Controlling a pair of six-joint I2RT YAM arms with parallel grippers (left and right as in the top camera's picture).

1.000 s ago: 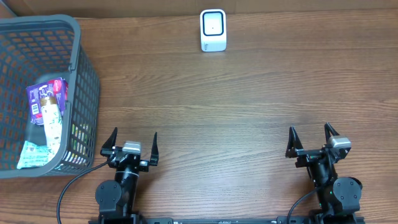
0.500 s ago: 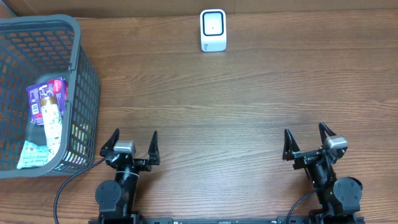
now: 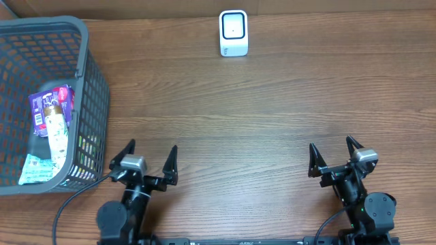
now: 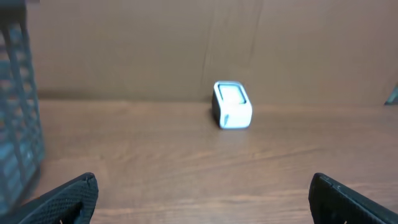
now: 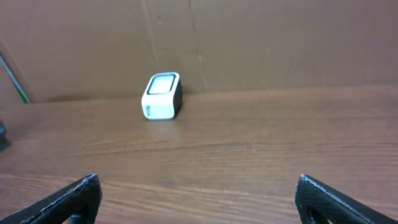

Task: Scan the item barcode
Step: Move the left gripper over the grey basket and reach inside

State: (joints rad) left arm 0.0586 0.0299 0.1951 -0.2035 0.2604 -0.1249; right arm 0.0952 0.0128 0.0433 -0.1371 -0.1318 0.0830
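Note:
A white barcode scanner (image 3: 234, 32) stands at the far middle of the wooden table, also seen as the scanner (image 4: 232, 104) from the left wrist and the scanner (image 5: 161, 96) from the right wrist. Items lie in the grey basket (image 3: 88, 75) at far left: a purple packet (image 3: 42, 103), a white tube (image 3: 56, 129) and a teal packet (image 3: 34, 168). My left gripper (image 3: 151, 153) stands open near the front edge, just right of the basket, with nothing between its fingers. My right gripper (image 3: 331, 148) stands open at front right, also holding nothing.
A brown cardboard wall (image 4: 186, 43) runs along the table's far edge behind the scanner. The basket's mesh side (image 4: 15, 112) shows at the left of the left wrist view. A cable (image 3: 75, 201) trails from the left arm.
The left gripper has tilted and risen slightly. The right gripper has edged a little left. Both stay open.

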